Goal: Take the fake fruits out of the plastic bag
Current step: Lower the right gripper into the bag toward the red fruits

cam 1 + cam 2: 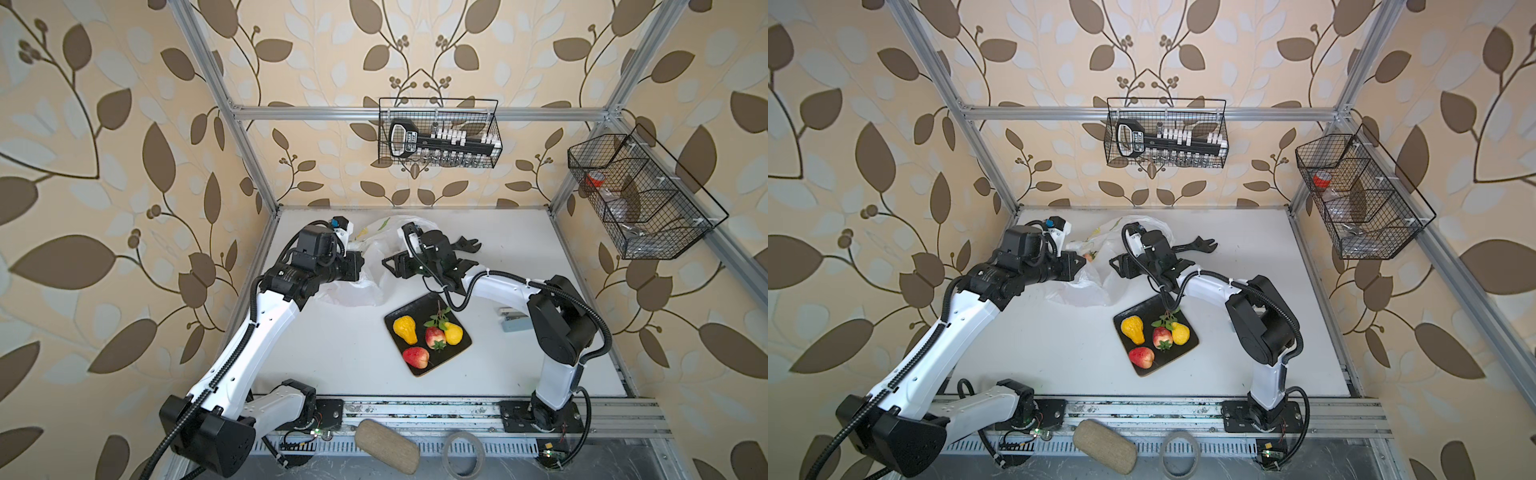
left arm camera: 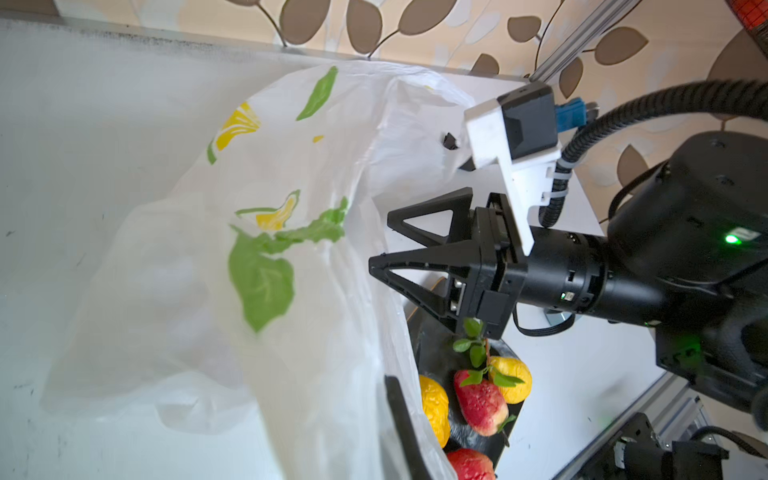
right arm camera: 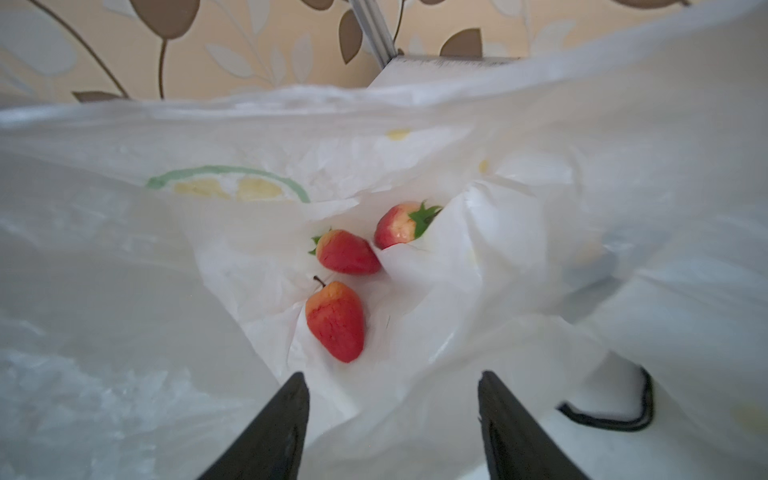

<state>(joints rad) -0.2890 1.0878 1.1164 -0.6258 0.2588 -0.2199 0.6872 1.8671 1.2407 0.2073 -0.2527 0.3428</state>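
Right hand (image 3: 391, 376) agape at plastic bag (image 3: 498, 249)

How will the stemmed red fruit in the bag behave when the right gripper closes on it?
Likely slippery: the stemmed red fruit looks smooth and tapers to a point, so it may squirt from the jaws. Probably rolls easily, lying loose on the plastic bag. That thin crinkled film may bunch up and get pinched by the right gripper.
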